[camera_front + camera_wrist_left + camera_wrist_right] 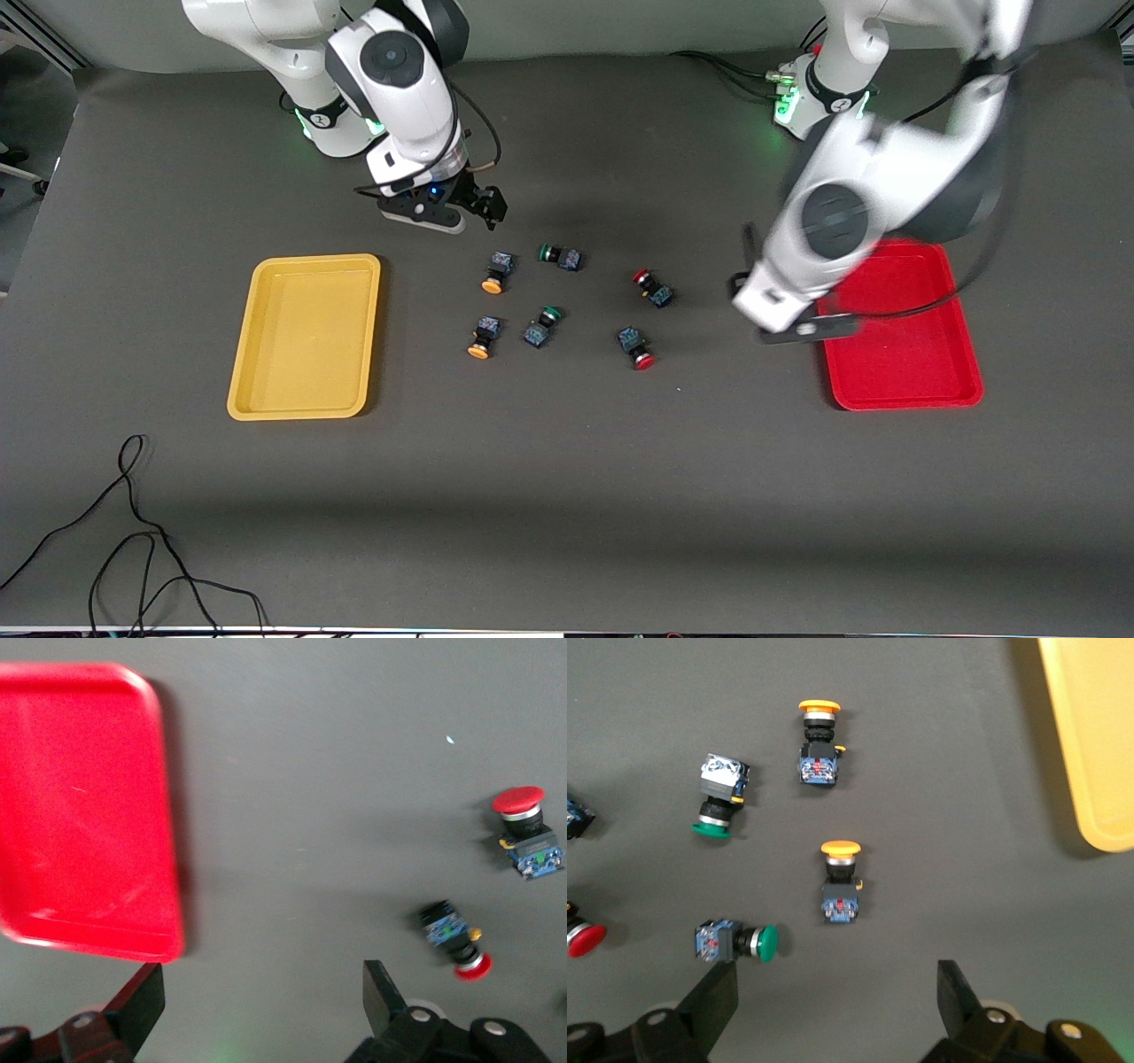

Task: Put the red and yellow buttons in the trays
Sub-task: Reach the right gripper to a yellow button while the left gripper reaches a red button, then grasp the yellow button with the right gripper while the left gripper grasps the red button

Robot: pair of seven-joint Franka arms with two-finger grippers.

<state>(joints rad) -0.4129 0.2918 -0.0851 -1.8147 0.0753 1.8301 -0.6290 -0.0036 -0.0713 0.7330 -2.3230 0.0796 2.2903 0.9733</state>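
Buttons lie on the table [567, 496] between the two trays, none in a tray. The yellow tray [306, 335] sits toward the right arm's end. The right hand [454, 209] hangs open and empty over bare table, just above the button group. One yellow button [496, 272] lies farther from the front camera than the second yellow button [483, 338]. Beside these lie two green buttons [560, 257] [540, 326]. Toward the left arm's end lie one red button [654, 289] and, nearer the camera, a second red button [635, 346]. The left hand [802, 330], blurred in the front view, appears to hang at the red tray's [921, 354] edge, fingers [142, 1001] spread and empty.
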